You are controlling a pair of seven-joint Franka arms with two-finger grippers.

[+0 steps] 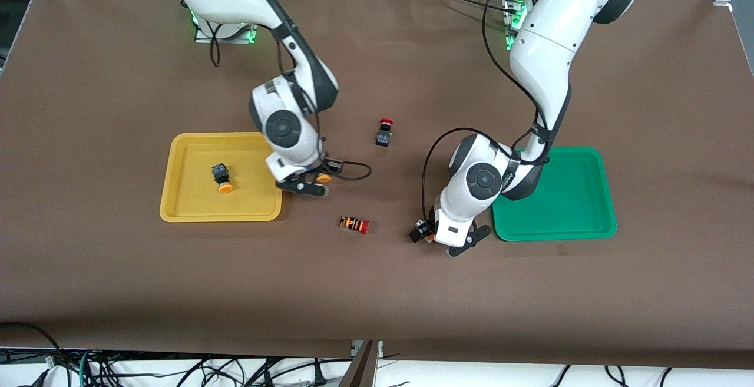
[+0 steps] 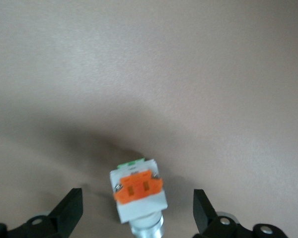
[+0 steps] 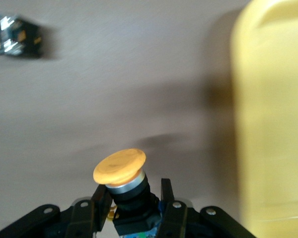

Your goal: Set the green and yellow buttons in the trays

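Observation:
My right gripper [image 1: 307,185] [image 3: 131,198] is shut on a black-bodied button with a yellow-orange cap [image 3: 120,166] [image 1: 323,178]. It holds the button over the table, just beside the yellow tray [image 1: 177,198] [image 3: 273,124]. A second yellow-capped black button [image 1: 221,177] lies in that tray. My left gripper [image 1: 437,240] [image 2: 138,210] is open and low at the table beside the green tray [image 1: 559,198]. Its fingers [image 2: 69,213] stand either side of a white-grey button [image 2: 139,196] with an orange block and a green end. The other white-grey button is out of view.
A black button with a red cap [image 1: 384,132] stands mid-table, farther from the front camera than both grippers. An orange-striped button with a red cap [image 1: 354,224] [image 3: 10,37] lies between the two grippers. The green tray shows nothing in it; my left arm covers one corner.

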